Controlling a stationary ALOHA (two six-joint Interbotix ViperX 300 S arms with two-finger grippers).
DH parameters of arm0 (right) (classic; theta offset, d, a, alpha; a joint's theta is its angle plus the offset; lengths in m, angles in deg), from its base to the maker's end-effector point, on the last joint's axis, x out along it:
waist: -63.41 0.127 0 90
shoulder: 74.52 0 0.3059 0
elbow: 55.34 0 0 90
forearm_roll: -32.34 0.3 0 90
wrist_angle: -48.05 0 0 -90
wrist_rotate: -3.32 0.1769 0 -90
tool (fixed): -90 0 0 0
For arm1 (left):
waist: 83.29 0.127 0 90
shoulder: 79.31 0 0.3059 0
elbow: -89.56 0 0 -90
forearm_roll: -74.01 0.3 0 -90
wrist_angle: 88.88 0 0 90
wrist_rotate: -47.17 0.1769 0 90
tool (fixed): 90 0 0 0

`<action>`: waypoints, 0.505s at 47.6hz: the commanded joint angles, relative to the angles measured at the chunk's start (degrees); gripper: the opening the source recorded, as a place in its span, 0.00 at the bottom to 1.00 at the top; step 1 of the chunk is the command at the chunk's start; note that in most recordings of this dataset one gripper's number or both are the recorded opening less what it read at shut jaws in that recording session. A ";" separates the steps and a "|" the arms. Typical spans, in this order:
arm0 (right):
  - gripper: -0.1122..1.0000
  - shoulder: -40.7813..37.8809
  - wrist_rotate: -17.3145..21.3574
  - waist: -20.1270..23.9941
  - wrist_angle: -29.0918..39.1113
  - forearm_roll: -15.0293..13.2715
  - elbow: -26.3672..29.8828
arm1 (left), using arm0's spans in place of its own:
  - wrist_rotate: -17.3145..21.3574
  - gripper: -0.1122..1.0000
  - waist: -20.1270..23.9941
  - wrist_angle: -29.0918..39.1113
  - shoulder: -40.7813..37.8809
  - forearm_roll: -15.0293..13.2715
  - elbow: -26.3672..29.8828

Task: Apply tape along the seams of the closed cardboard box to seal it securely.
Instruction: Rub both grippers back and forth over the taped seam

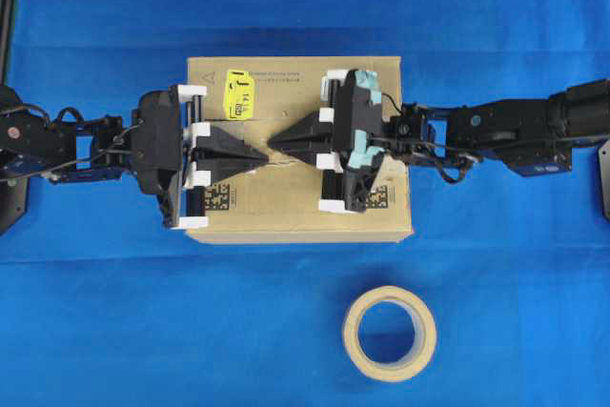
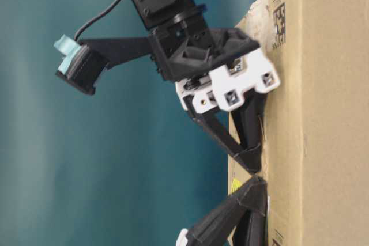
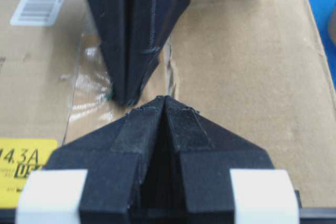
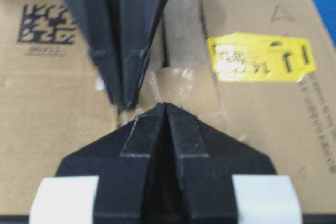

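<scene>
Both the left gripper (image 1: 259, 152) and right gripper (image 1: 276, 143), jaws fully closed and empty, press a glossy tan tape piece (image 4: 181, 85) onto the brown cardboard box (image 1: 286, 212)'s central seam (image 3: 169, 66), most of which looks untaped.

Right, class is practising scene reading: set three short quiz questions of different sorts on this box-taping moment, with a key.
1. True or false: both grippers have their jaws shut.
2. Where does the tape roll lie? A) on the cardboard box B) on the blue cloth beside the box C) in a gripper
3. Fill in: the left gripper and right gripper meet tip to tip over the box's ____.

Key: 1 true; 2 B; 3 top.
</scene>
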 commanded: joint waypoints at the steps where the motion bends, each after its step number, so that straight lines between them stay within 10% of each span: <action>1: 0.11 0.53 0.09 2.37 0.53 1.14 -1.32 | 0.18 0.10 -1.14 0.44 -0.44 -0.79 -1.93; 24: 0.11 4.57 0.09 5.80 -1.76 8.44 -11.16 | 0.09 0.10 -2.29 0.97 0.62 -1.67 -5.10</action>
